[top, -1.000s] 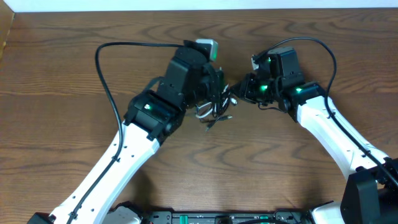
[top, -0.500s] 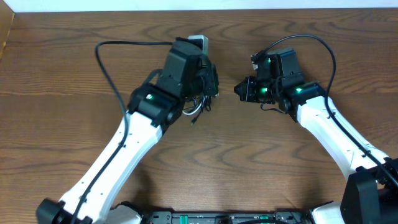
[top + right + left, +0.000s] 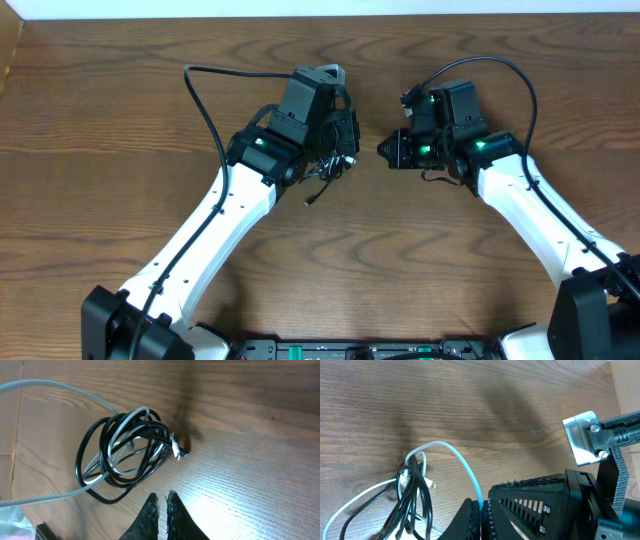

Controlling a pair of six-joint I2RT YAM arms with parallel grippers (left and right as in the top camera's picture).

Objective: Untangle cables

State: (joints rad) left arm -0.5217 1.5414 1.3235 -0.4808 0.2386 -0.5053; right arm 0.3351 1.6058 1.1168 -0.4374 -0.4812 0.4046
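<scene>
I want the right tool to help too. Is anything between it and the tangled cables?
No, nothing visible. In the right wrist view only bare table lies between the right tool and the cables. The left tool pinches the white cable from the far side.

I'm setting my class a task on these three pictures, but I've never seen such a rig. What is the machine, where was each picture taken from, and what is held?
Two white robot arms work at a wooden table, each ending in two fingers. The wide picture looks down from above. The other two come from a camera on each wrist, looking past that arm's own fingers. The loose things are two thin cords looped into one bundle: a black cable and a white cable. The left fingers are shut on a stretch of the white cable. The right fingers are shut and empty, clear of the bundle.
</scene>
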